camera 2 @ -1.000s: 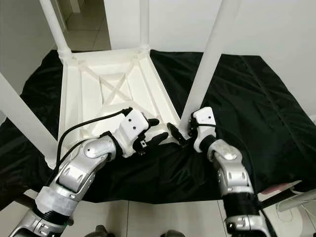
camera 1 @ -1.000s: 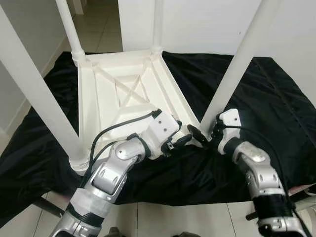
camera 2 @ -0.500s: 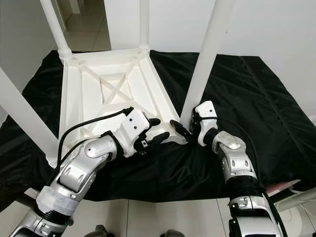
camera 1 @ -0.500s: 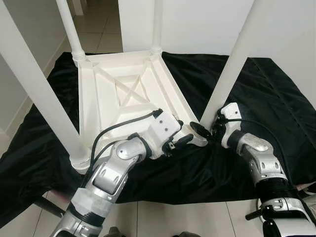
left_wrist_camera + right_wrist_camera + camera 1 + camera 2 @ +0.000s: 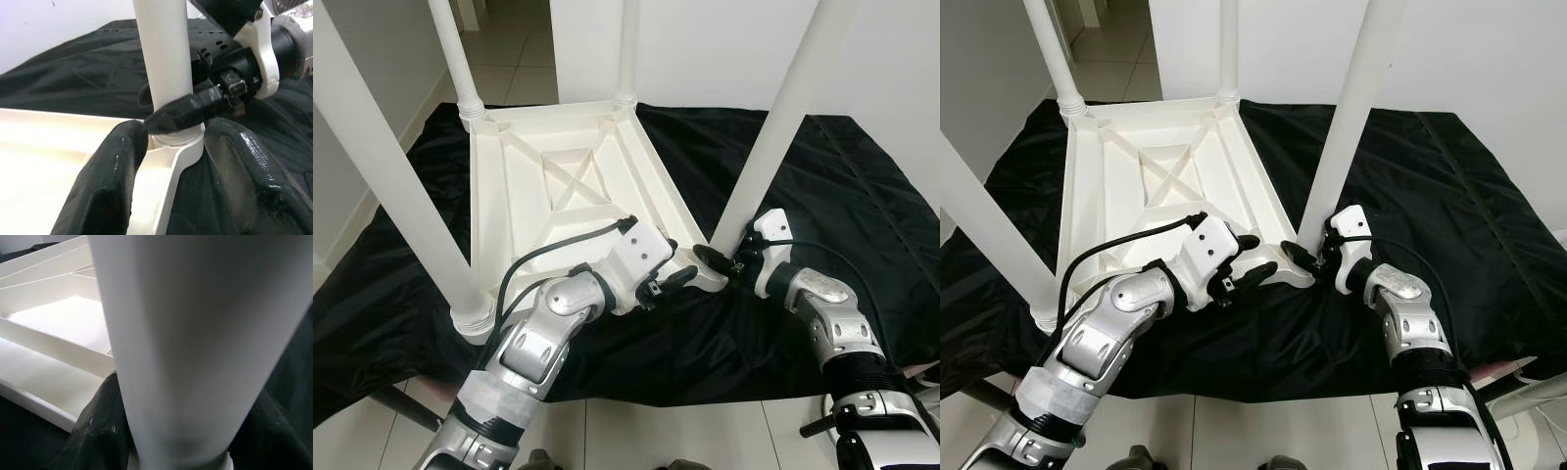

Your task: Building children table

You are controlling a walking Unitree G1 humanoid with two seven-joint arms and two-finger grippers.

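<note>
1. Left eye view: a white plastic children's table [image 5: 558, 186] lies upside down on a black glossy sheet [image 5: 862, 186] spread over a work table above a pale tiled floor [image 5: 636, 431], its four round white legs pointing up. The left end effector [image 5: 677, 278] sits at the near right corner of the frame, its black fingers spread apart on either side of the corner socket. The silver left arm [image 5: 533, 348] reaches forward from low left, elbow bent, a black cable looping over the wrist. The right end effector [image 5: 713, 260] is clasped around the base of the near right white leg [image 5: 773, 127], just above the socket. The right arm [image 5: 832, 333] comes in from low right, forearm angled toward the leg.

2. Right eye view: the two end effectors almost meet at that same corner, the left one [image 5: 1268, 269] on the frame, the right one [image 5: 1304, 258] on the leg.

3. Left wrist view: the left end effector's two thick black fingers [image 5: 110, 181] stand apart, straddling the corner socket [image 5: 178, 144]; one looks to touch the frame edge. A black fingertip of the right end effector [image 5: 183, 113] wraps the foot of the leg.

4. Right wrist view: the white leg [image 5: 190, 333] rises very close between the right end effector's black fingers [image 5: 100, 423], which press against both sides of it. The ribbed underside of the table [image 5: 54, 333] lies behind.
</note>
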